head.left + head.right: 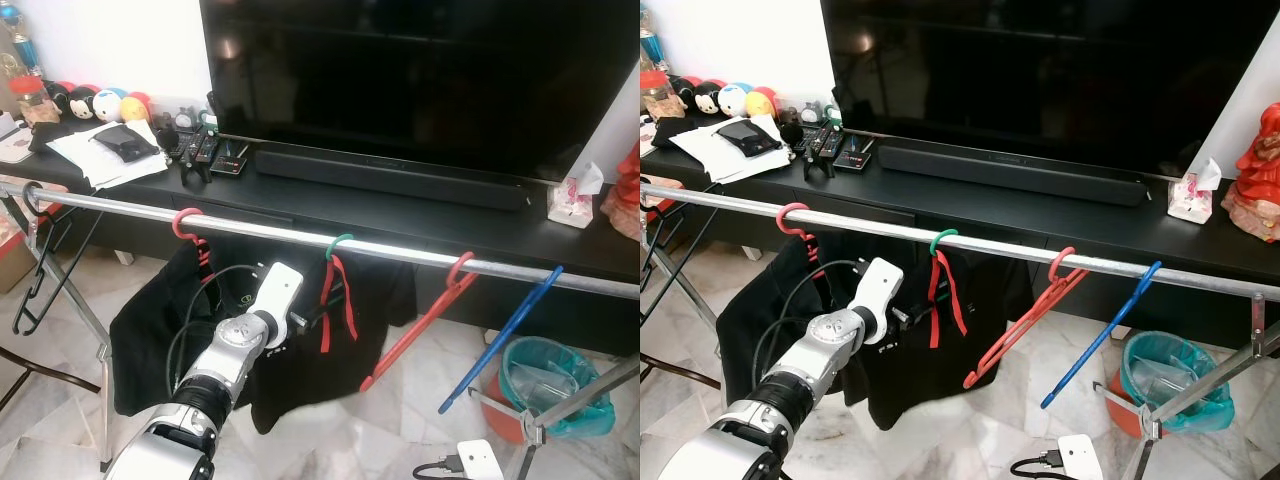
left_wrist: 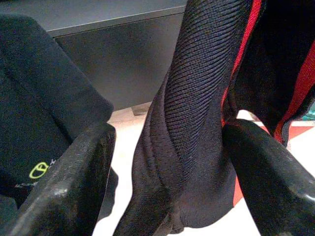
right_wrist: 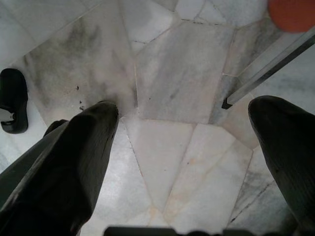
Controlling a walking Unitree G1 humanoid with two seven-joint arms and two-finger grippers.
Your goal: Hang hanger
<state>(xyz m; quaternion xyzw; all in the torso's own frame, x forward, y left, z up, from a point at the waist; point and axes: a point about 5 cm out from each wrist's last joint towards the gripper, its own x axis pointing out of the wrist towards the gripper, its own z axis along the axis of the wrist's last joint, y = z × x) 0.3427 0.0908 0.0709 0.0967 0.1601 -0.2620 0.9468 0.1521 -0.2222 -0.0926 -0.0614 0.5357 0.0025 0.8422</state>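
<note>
No writing is reading clearly; a small yellow-green logo is showing on the black garment [image 2: 44, 123] in the left wrist view; the lettering beneath it is too blurred to read; the left gripper [image 2: 167, 167] is reaching up under the shiny metal rail [image 1: 300, 232], its fingers [image 2: 74, 177] standing apart on either side of a ribbed black-and-red fabric fold [image 2: 192, 123], the right finger touching it; the green-hooked hanger [image 1: 337, 245] is hanging on the rail carrying that dark clothing; a pink hook [image 1: 184, 222], a red plastic hanger [image 1: 425, 320] and a thin blue hanger [image 1: 503, 335] are hanging alongside; a teal-lined bin [image 1: 548, 385] is holding clear plastic; the right gripper [image 3: 184, 147] is hanging open-fingered over marble floor [image 3: 172, 73].
</note>
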